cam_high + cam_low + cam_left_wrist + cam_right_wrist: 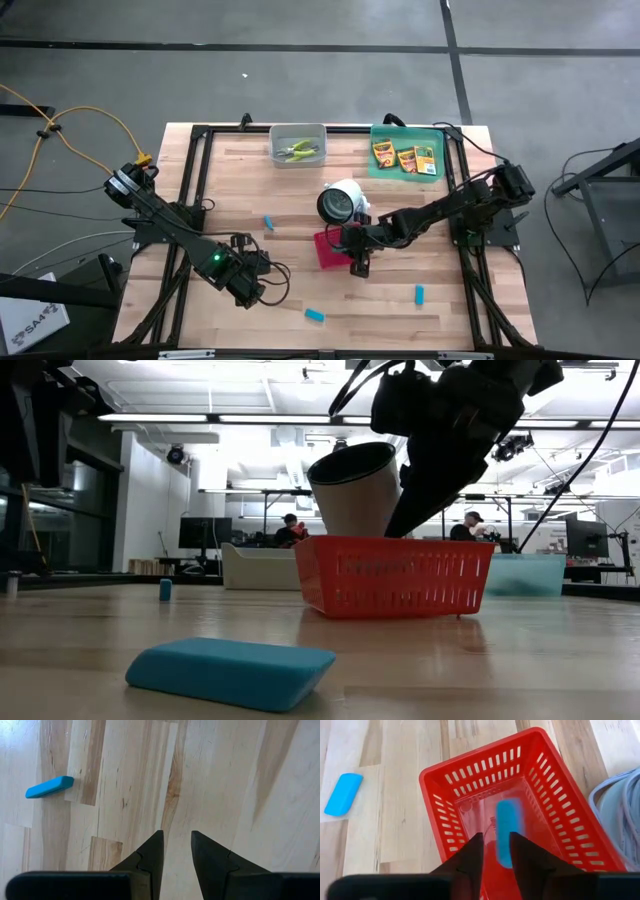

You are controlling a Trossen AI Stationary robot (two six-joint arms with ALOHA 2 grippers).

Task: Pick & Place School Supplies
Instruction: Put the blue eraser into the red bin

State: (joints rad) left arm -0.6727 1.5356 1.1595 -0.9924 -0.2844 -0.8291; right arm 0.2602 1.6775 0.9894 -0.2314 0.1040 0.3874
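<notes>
My right gripper (357, 264) hangs open over the red basket (485, 775), fingers pointing down. A light-blue block (507, 832) shows blurred inside the basket, just beyond the fingertips and apart from them. My left gripper (254, 269) is open by a narrow gap and empty above bare table (177, 840) near the front left. Other blue blocks lie flat on the table (268, 223) (315, 315) (420, 293). Three crayon boxes (405, 157) lie in the green tray (378, 170). Two plier-like tools (298, 151) lie in the grey bin (274, 135).
A white cylinder (340, 201) with a dark opening stands just beyond the basket, close to my right arm (450, 430). Black frame rails (190, 190) run along the table's edges. People sit in the room behind (290, 530).
</notes>
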